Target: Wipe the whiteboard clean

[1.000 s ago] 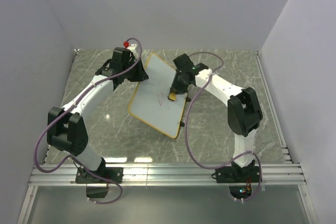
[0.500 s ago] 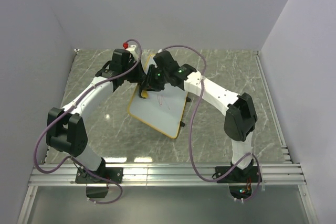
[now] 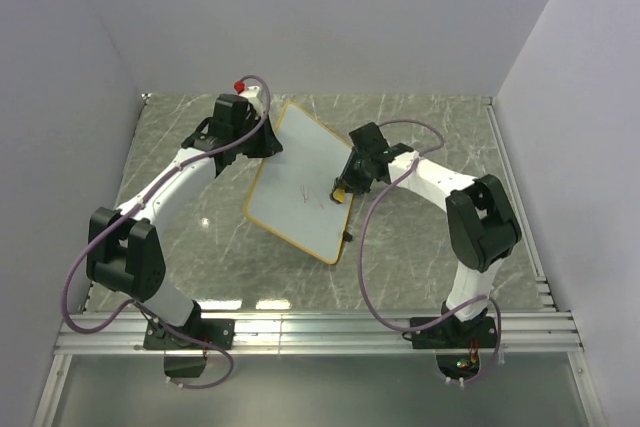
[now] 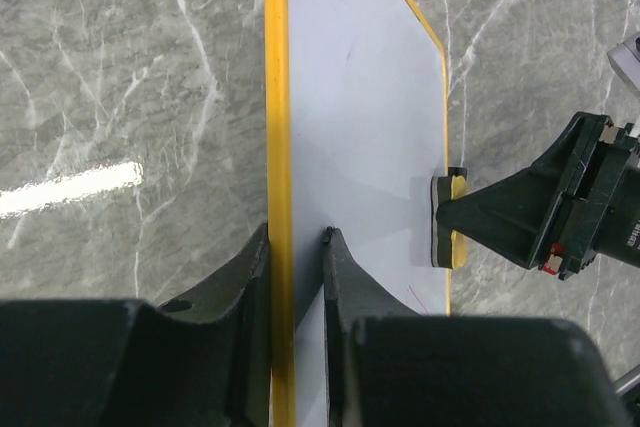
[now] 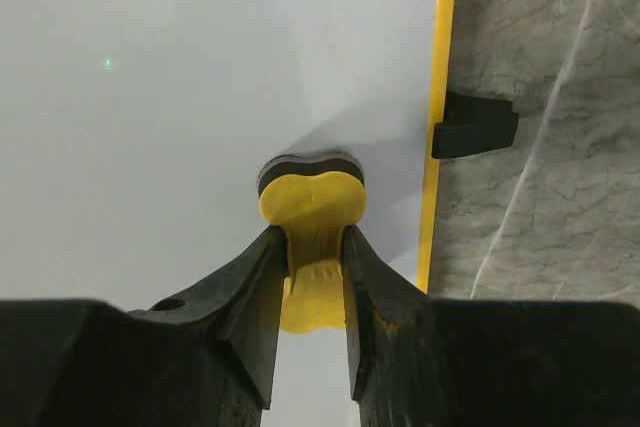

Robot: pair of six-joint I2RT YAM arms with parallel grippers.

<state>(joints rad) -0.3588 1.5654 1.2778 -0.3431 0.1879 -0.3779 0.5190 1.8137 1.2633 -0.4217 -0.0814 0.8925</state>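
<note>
The whiteboard point(image 3: 295, 172) — white, yellow-framed, set diagonally — faint scribble mid-board.

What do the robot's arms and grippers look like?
The left arm and right arm are white tubes with chunky black joints. A purple cable loops along each. Left gripper and right gripper are black with two wedge-shaped fingers. A red knob sits by the left wrist.

one whiteboard point(image 3: 290, 197), one yellow eraser point(image 5: 312, 197), two grippers: left gripper point(image 4: 297, 237), right gripper point(image 5: 314, 237).
</note>
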